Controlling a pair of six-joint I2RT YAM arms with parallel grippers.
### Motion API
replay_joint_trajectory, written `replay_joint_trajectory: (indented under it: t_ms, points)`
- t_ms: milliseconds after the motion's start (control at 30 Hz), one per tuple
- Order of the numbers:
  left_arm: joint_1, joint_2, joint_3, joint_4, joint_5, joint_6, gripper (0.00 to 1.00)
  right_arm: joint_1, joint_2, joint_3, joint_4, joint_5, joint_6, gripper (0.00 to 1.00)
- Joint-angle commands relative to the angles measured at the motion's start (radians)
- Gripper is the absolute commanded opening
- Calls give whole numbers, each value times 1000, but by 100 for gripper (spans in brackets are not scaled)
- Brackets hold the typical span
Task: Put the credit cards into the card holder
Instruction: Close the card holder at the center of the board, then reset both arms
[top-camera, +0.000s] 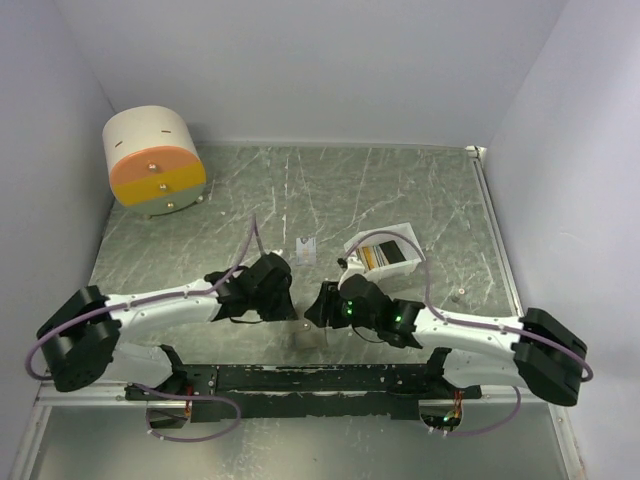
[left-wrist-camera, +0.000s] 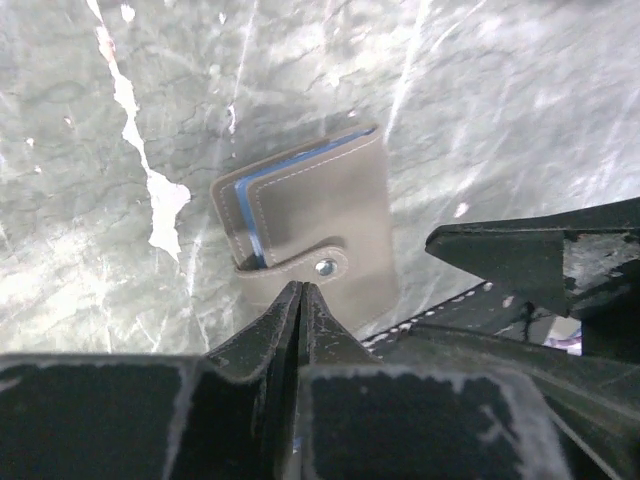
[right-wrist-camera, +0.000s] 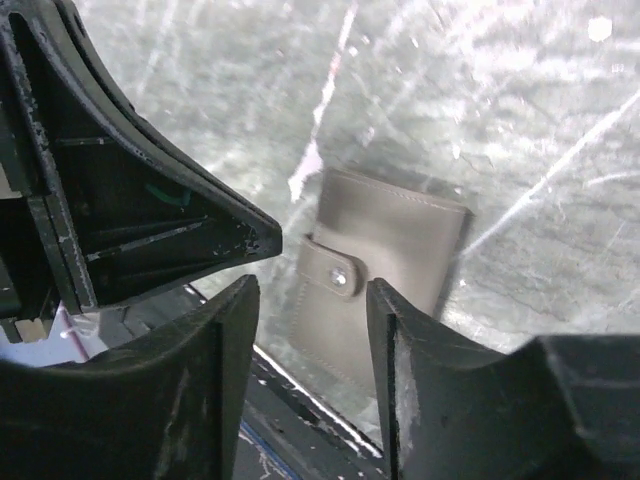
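Note:
The card holder (left-wrist-camera: 310, 225) lies closed on the table, taupe-grey, its snap tab (left-wrist-camera: 322, 267) fastened and a blue edge showing. It also appears below my right gripper (right-wrist-camera: 312, 292) as the wallet (right-wrist-camera: 385, 265), near the table's front edge. My left gripper (left-wrist-camera: 302, 290) is shut with nothing in it, its tips just over the tab. My right gripper stands open and empty near the holder's tab. From above, both grippers (top-camera: 287, 300) (top-camera: 318, 305) meet over the holder (top-camera: 309, 338). A pale credit card (top-camera: 307, 250) lies on the table; others stand in a white slotted tray (top-camera: 403, 236).
A large cream-and-orange drum (top-camera: 153, 160) stands at the back left. White walls close in the table on three sides. The black mounting rail (top-camera: 300, 380) runs along the near edge, right below the holder.

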Motion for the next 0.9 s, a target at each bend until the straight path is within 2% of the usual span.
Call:
replay_joint_trajectory:
  t_ms: [0,167,200,233,267,300,400,633,867]
  points:
    - [-5,-109,90,-152,-108,29,16,3,-104,67,-136,57,-51,53]
    - [-5,-233,151,-188,-141,71,39,2,-206,135,-245,91,-118,79]
    - [-5,-264,158,-187,-145,73,44,3,-225,156,-268,90,-137,88]
    - [-5,-293,161,-174,-138,82,57,2,-243,179,-298,96,-154,98]
    - [-5,-323,163,-158,-130,90,93,2,-261,209,-325,111,-169,100]
    - [-6,-357,168,-152,-129,96,99,3,-276,234,-352,124,-184,100]
    - [-5,-414,208,-177,-139,131,100,2,-312,306,-442,192,-190,100]
    - [-6,-545,266,-217,-165,268,100,3,-295,512,-772,486,-86,100]
    - [-5,-638,281,-295,-243,272,100,3,-368,550,-829,561,-88,100]
